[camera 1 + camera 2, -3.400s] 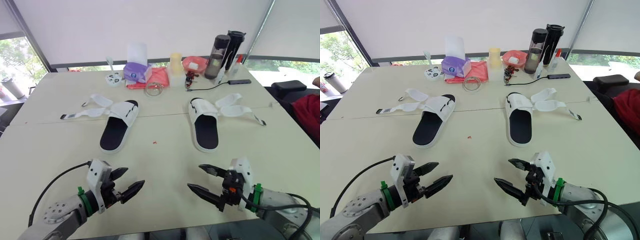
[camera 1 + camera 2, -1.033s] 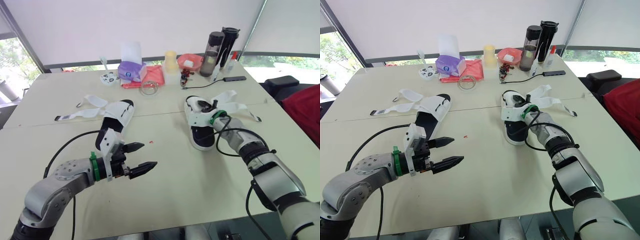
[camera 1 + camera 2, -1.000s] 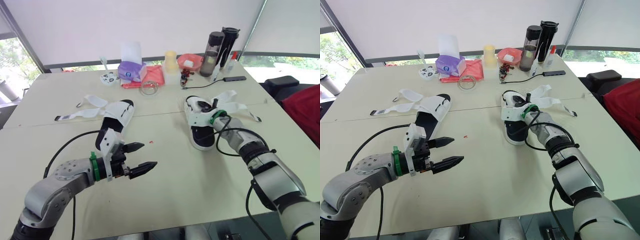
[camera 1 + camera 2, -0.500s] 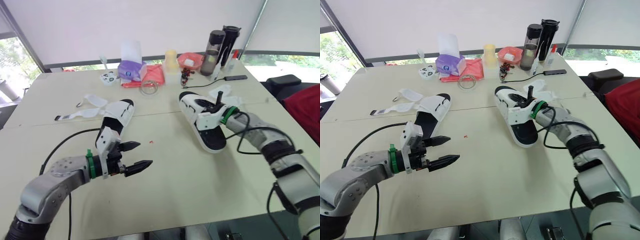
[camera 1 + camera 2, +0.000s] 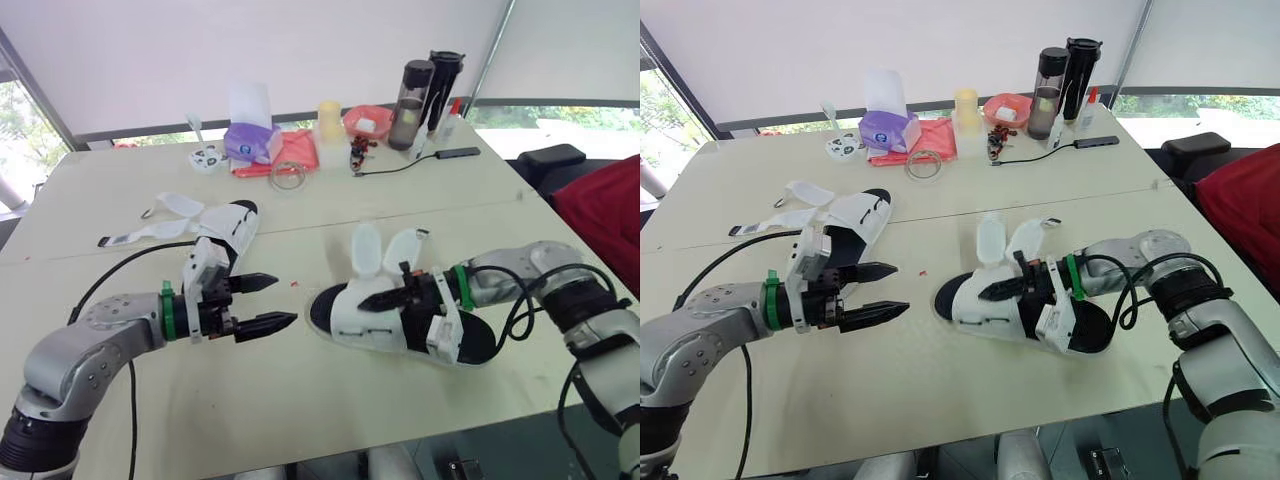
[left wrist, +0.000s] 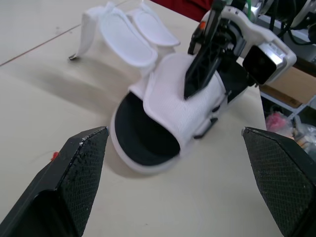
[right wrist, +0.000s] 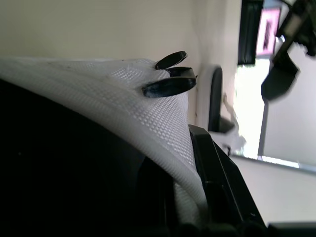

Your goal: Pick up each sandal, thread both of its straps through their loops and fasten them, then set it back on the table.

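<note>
**A sandal (image 5: 348, 320) in the right gripper (image 5: 372, 303), the left gripper (image 5: 284, 300) empty**

The right gripper is clamped on the white band of the black-soled sandal, near the table's (image 5: 300, 400) 6 o'clock edge. Its two straps (image 5: 368, 250) stand loose, pointing toward 12 o'clock. At the sandal's 9 o'clock, a little apart, the left gripper hovers with fingers spread. The second sandal (image 5: 228, 225) lies flat toward 10 o'clock, straps undone.

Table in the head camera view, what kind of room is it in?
Probably an office or meeting room: a broad pale table beside a window with a white roller blind, and a tissue box, a grey drink bottle and a USB hub along its far edge.
</note>
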Available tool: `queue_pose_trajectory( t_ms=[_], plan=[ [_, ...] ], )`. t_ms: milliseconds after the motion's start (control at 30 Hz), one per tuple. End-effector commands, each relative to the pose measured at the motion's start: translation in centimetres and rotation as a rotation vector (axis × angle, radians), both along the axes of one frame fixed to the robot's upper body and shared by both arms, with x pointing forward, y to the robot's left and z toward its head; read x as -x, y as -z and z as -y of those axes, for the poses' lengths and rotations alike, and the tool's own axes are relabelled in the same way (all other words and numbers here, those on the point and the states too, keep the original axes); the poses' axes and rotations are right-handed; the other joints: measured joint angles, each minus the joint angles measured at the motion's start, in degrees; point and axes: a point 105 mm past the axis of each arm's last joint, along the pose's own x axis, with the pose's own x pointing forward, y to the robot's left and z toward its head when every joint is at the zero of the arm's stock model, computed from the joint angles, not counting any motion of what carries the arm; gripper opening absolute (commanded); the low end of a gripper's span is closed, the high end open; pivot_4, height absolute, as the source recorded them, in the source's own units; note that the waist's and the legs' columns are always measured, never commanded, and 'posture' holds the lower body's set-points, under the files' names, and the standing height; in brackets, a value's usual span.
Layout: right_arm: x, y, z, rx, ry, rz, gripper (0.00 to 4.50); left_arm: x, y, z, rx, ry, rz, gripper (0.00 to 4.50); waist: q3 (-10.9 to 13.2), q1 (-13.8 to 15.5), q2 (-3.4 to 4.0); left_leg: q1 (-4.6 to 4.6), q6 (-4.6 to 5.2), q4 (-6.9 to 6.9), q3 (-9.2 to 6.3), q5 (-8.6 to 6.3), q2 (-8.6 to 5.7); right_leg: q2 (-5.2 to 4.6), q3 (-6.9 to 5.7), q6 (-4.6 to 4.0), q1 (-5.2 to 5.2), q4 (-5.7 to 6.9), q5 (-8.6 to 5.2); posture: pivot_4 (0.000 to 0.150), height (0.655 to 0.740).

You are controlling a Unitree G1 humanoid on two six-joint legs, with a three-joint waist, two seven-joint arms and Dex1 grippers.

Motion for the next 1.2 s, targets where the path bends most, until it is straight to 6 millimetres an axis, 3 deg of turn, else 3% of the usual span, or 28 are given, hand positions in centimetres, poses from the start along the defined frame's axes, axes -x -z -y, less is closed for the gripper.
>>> queue_pose_trajectory(
  t_ms=[33,200,333,600,767,933,1100,1200],
  plan=[
    [-1.8,-1.7,-0.4,-0.026,0.009,0.112,0.02,0.5,-0.9,0.5,0.026,0.017,0.026,4.5,0.0,0.0,-0.07,0.0,-0.1,0.01,0.03,0.06,-0.01,0.0,0.06,-0.01,-0.09,0.21,-0.01,0.15,0.74],
    [-4.1,-2.3,-0.8,-0.046,0.001,0.246,0.02,0.3,-0.8,0.7,0.042,0.002,0.02,4.5,0.1,0.0,-0.08,0.03,-0.27,-0.03,-0.05,0.19,0.0,0.09,0.07,-0.28,-0.25,0.54,-0.1,0.15,0.74],
    [-4.9,-2.5,-2.2,-0.083,-0.071,0.285,0.02,-0.1,-0.9,1.0,0.056,-0.006,0.023,4.5,0.1,-0.1,-0.11,0.03,-0.34,-0.04,-0.05,0.26,0.0,0.11,0.1,-0.36,-0.27,0.56,-0.08,0.15,0.74],
    [-2.9,-2.5,-4.3,-0.205,-0.155,0.063,0.02,-0.2,-0.7,1.1,0.067,-0.037,0.026,4.5,0.1,0.1,-0.15,0.01,-0.63,-0.16,-0.13,0.42,-0.01,0.14,0.12,-0.3,-0.28,0.55,-0.04,0.15,0.74],
    [-2.8,-1.3,-3.9,-0.138,-0.164,0.062,0.02,-0.4,-0.5,1.3,0.079,-0.051,0.021,4.5,0.1,0.0,-0.16,0.02,-0.62,-0.16,-0.17,0.41,-0.02,0.2,0.14,-0.3,-0.27,0.55,-0.04,0.15,0.74],
    [-3.4,-0.8,-3.8,-0.109,-0.114,0.047,1.82,-0.5,-0.5,1.5,0.086,-0.049,0.021,4.5,0.1,-0.1,-0.16,0.03,-0.59,-0.14,-0.22,0.4,0.01,0.28,0.14,-0.32,-0.26,0.61,-0.03,0.15,0.74],
    [-3.6,-1.7,-3.2,-0.163,-0.093,0.084,4.39,-0.5,-0.4,1.4,0.09,-0.046,0.016,4.5,0.1,0.0,-0.16,0.04,-0.55,-0.15,-0.23,0.38,0.02,0.29,0.14,-0.32,-0.26,0.61,-0.03,0.15,0.74],
    [-3.8,-2.3,-1.8,-0.161,-0.036,0.095,4.45,-0.5,-0.4,1.4,0.091,-0.037,0.01,4.5,0.1,0.1,-0.16,0.04,-0.47,-0.13,-0.23,0.33,0.02,0.29,0.14,-0.32,-0.25,0.61,-0.03,0.15,0.74]
  ],
)
